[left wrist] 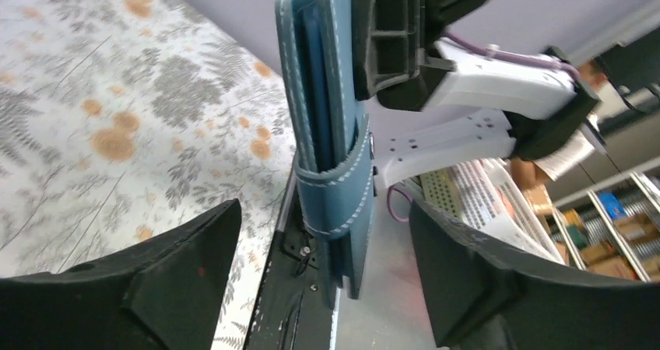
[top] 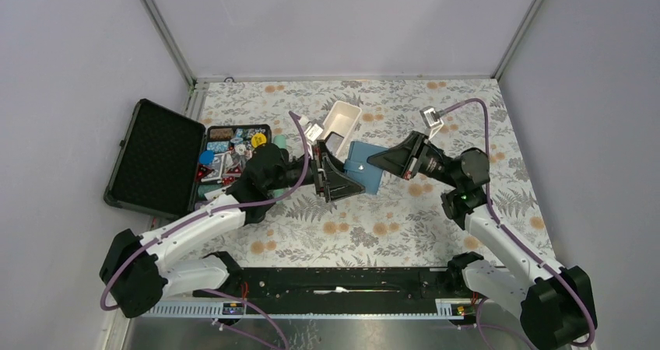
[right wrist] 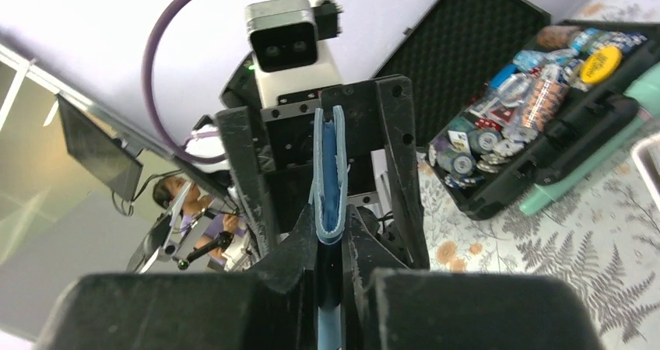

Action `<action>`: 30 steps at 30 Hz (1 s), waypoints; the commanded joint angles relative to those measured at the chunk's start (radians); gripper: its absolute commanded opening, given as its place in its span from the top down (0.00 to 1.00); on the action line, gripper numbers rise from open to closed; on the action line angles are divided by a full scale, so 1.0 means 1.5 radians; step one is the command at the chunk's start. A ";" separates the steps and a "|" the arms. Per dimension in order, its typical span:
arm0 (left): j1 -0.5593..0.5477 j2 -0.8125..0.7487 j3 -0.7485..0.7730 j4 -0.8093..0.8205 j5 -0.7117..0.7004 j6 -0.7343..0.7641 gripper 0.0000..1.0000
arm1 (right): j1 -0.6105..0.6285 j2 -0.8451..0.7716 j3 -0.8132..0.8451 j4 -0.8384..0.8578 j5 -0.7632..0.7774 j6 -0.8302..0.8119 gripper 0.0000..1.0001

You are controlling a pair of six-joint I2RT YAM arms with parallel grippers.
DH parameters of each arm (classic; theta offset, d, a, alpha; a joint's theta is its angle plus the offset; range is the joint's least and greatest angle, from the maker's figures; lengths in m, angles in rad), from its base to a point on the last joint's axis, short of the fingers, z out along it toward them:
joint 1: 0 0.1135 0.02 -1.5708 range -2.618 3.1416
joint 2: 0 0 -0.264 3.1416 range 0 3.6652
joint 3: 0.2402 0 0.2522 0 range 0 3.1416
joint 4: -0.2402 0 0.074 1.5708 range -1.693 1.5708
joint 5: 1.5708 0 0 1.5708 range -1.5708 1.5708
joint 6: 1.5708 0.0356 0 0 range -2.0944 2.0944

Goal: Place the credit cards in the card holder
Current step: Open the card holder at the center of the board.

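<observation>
While the right gripper (top: 373,161) is clenched on the card holder (top: 364,168), the left gripper (top: 339,180) is released: its fingers (left wrist: 179,272) stand wide apart on either side of the holder, with a visible gap on both sides.

1. Card holder. In the top view the teal-blue wallet lies between the two grippers, over the middle of the floral tablecloth (top: 405,218) and just near of the long white tray (top: 341,120). In the right wrist view the card holder (right wrist: 328,171) is seen edge-on and upright. In the left wrist view the card holder (left wrist: 331,132) shows lighter blue inner leaves, and a stitched strap (left wrist: 336,190) wraps round its lower part. Whether a credit card sits between the leaves cannot be told.

2. Right gripper (right wrist: 331,233). Both pads press the near edge of the wallet from opposite faces.

3. Left gripper (left wrist: 323,218). It faces the right gripper from the opposite side of the wallet.

4. Surroundings. An open black foam-lined case (top: 156,155) rests at the left of the table, its base filled with mixed colourful trinkets (top: 229,152).
</observation>
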 commanded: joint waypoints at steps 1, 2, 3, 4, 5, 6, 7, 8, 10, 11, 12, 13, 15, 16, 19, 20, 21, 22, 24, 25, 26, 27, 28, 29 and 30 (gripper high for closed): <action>0.000 -0.065 0.074 -0.236 -0.134 0.186 0.10 | 0.005 -0.022 0.069 -0.211 0.056 -0.099 1.00; -0.001 -0.075 0.090 -0.296 -0.175 0.217 0.06 | 0.005 -0.021 0.087 -0.281 0.070 -0.123 1.00; -0.002 -0.082 0.106 -0.345 -0.221 0.245 0.03 | 0.005 -0.016 0.108 -0.353 0.086 -0.146 1.00; -0.003 -0.087 0.122 -0.401 -0.264 0.270 0.01 | 0.005 -0.007 0.131 -0.413 0.099 -0.166 1.00; -0.008 -0.088 0.137 -0.455 -0.305 0.293 0.01 | 0.004 0.003 0.151 -0.467 0.106 -0.182 1.00; -0.014 -0.087 0.151 -0.490 -0.344 0.315 0.01 | 0.005 0.017 0.170 -0.503 0.108 -0.190 1.00; -0.026 -0.083 0.171 -0.521 -0.377 0.336 0.01 | 0.005 0.028 0.185 -0.536 0.109 -0.191 1.00; -0.036 -0.077 0.181 -0.544 -0.409 0.358 0.01 | 0.005 0.043 0.196 -0.557 0.105 -0.190 1.00; -0.078 -0.058 0.215 -0.586 -0.471 0.406 0.01 | 0.005 0.066 0.210 -0.586 0.092 -0.181 1.00; -0.103 -0.050 0.231 -0.605 -0.516 0.430 0.01 | 0.005 0.076 0.216 -0.603 0.090 -0.180 1.00; -0.126 -0.044 0.239 -0.614 -0.570 0.453 0.01 | 0.005 0.083 0.222 -0.623 0.087 -0.183 1.00; -0.147 -0.042 0.240 -0.610 -0.624 0.479 0.01 | 0.005 0.088 0.228 -0.650 0.085 -0.188 1.00; -0.168 -0.048 0.224 -0.575 -0.696 0.529 0.01 | 0.005 0.088 0.231 -0.680 0.088 -0.196 1.00; -0.172 -0.052 0.215 -0.556 -0.710 0.552 0.01 | 0.005 0.086 0.231 -0.688 0.088 -0.196 1.00; -0.179 -0.064 0.196 -0.507 -0.686 0.605 0.02 | 0.005 0.086 0.230 -0.702 0.081 -0.186 1.00; -0.184 -0.064 0.192 -0.496 -0.665 0.622 0.03 | 0.005 0.087 0.231 -0.705 0.079 -0.181 1.00; -0.190 -0.062 0.188 -0.486 -0.649 0.639 0.03 | 0.005 0.089 0.232 -0.707 0.076 -0.176 1.00; -0.196 -0.057 0.186 -0.478 -0.640 0.653 0.04 | 0.005 0.092 0.233 -0.709 0.071 -0.171 1.00; -0.204 -0.045 0.189 -0.476 -0.630 0.674 0.07 | 0.005 0.099 0.241 -0.726 0.070 -0.168 1.00; -0.207 -0.038 0.193 -0.476 -0.628 0.679 0.09 | 0.005 0.102 0.247 -0.739 0.071 -0.169 1.00; -0.210 -0.033 0.195 -0.476 -0.626 0.683 0.11 | 0.005 0.107 0.253 -0.754 0.072 -0.173 1.00; -0.217 -0.030 0.195 -0.476 -0.625 0.684 0.13 | 0.005 0.112 0.258 -0.765 0.072 -0.178 1.00; -0.222 -0.026 0.195 -0.474 -0.622 0.686 0.14 | 0.005 0.114 0.261 -0.771 0.071 -0.179 1.00; -0.227 -0.023 0.194 -0.471 -0.619 0.687 0.15 | 0.005 0.117 0.260 -0.773 0.068 -0.177 1.00; -0.232 -0.018 0.193 -0.470 -0.618 0.690 0.17 | 0.005 0.118 0.259 -0.773 0.065 -0.175 1.00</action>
